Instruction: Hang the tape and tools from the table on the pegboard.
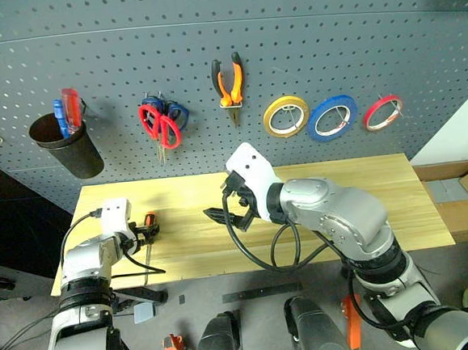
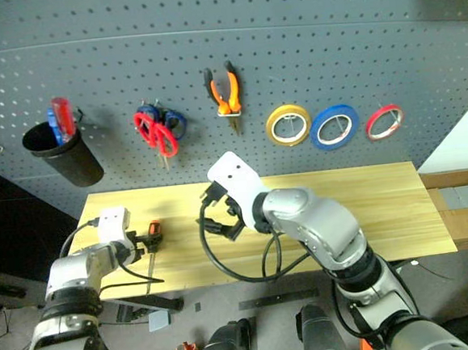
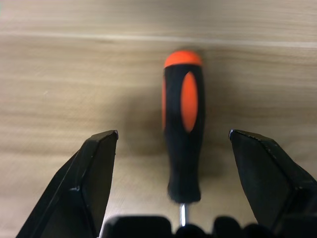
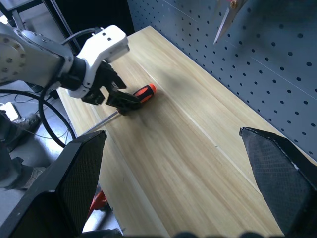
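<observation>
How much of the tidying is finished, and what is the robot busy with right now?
Mostly done: the blue tape, the red-handled scissors and the pliers already hang on the pegboard. In hand: the left gripper stands open around the screwdriver, which lies flat on the table, not yet gripped. The right gripper is open and holds nothing. Left: grasp the screwdriver and hang it.

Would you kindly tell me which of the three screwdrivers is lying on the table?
The orange-and-black-handled screwdriver lies flat on the table, between the open left tool's fingers; the red and blue ones stand in the black cup.
</observation>
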Action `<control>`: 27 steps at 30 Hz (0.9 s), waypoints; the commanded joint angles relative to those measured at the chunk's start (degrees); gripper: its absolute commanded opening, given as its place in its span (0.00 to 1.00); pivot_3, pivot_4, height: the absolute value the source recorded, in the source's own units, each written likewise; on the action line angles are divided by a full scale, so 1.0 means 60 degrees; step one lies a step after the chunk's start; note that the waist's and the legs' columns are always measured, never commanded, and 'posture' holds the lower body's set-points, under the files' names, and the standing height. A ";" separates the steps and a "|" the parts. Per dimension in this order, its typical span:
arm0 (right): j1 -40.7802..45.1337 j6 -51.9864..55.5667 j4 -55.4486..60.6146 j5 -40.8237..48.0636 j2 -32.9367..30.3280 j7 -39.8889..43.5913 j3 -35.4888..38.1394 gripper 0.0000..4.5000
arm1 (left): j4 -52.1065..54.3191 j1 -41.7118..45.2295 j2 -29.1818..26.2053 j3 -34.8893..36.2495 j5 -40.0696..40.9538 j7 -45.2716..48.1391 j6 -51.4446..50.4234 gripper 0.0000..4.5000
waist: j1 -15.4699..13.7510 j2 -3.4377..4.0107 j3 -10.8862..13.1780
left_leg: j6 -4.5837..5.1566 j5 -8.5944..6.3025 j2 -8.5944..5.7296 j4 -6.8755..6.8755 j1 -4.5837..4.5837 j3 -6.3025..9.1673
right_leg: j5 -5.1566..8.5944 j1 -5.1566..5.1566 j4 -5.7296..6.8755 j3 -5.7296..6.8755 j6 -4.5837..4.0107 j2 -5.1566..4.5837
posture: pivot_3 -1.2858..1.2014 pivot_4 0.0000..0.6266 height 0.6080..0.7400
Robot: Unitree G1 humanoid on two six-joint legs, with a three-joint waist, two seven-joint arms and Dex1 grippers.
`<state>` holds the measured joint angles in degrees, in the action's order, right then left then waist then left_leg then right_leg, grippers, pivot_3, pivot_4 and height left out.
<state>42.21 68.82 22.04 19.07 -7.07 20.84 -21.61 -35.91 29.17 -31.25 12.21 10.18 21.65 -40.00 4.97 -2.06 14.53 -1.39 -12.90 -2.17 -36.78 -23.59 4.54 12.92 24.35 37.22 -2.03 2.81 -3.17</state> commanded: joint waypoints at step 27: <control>0.0903 -0.1260 0.0761 0.0856 -0.1138 0.1748 0.1114 1.00 | 0.9735 -0.3887 0.1486 0.0806 -0.0797 -0.2655 0.4024 0.18 | -0.0056 -0.0035 -0.0028 | -0.0021 -0.0013 0.0006 -0.0005 -0.0133 -0.0013 | -0.0017 0.0140 -0.0002 -0.0022 -0.0018 -0.0015 | 0.48 0.29 1.00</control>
<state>46.11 63.09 24.05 22.47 -13.81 29.81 -16.75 16.52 6.04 -22.15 16.97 7.89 7.03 -20.17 4.64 -2.27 14.36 -1.51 -12.98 -2.14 -36.81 -24.39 4.44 12.81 25.19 37.22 -2.16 2.70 -3.25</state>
